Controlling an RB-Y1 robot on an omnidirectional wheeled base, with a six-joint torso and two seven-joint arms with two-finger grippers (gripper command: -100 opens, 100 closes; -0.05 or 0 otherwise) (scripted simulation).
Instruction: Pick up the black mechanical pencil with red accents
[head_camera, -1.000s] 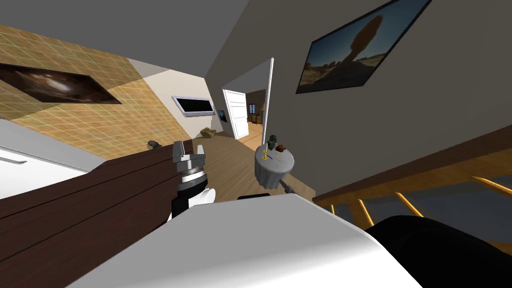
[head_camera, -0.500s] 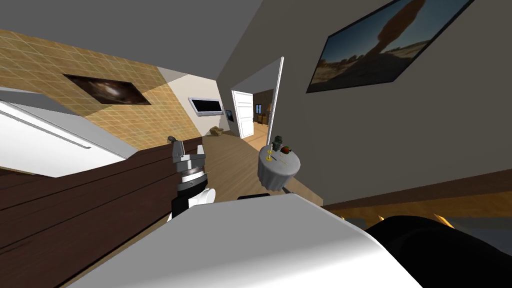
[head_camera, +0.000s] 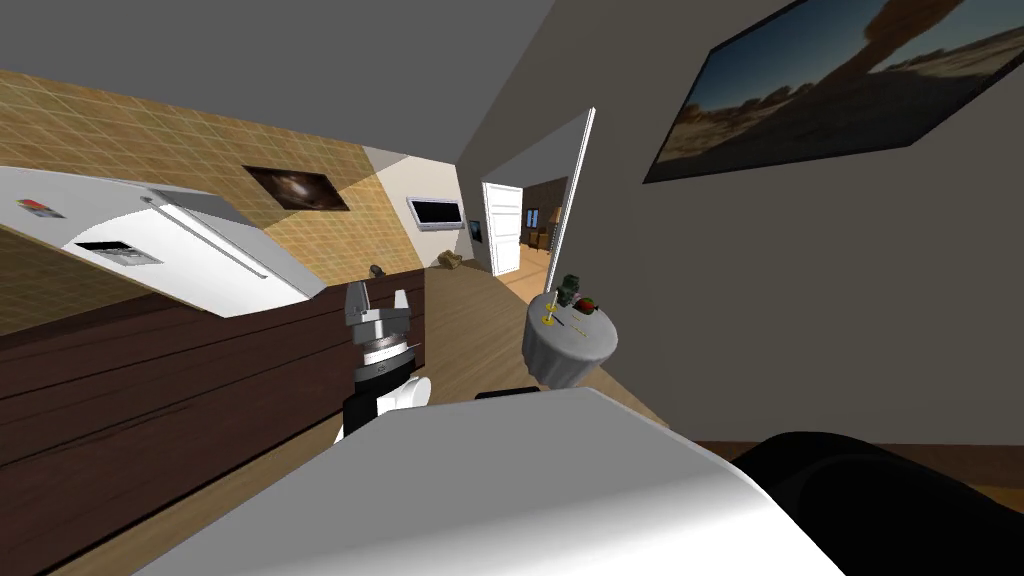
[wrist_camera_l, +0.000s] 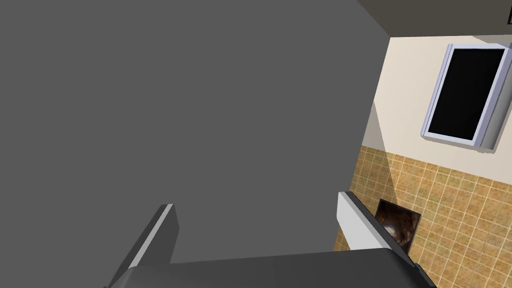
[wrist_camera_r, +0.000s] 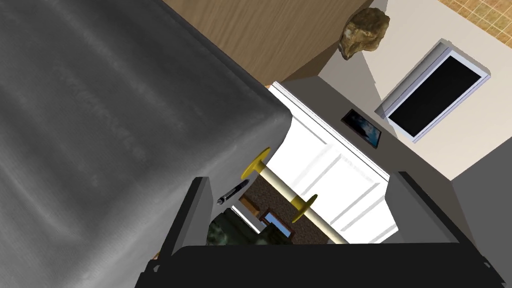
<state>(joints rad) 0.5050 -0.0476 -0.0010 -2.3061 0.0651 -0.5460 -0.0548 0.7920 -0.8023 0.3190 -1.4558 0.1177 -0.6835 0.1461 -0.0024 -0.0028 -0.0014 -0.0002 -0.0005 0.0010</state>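
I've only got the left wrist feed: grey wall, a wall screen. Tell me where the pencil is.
Observer: The black pencil lies on top of a round table draped in grey cloth, which stands ahead of you on the wooden floor.
Operator: Give me the right gripper's state.
Observer: The right gripper is open and holds nothing. Its camera looks at the table's edge, where the pencil lies.
Operator: Report what sits near the pencil.
Observer: A cream rod with yellow discs is close beside it, and a dark green object is on the tabletop too.
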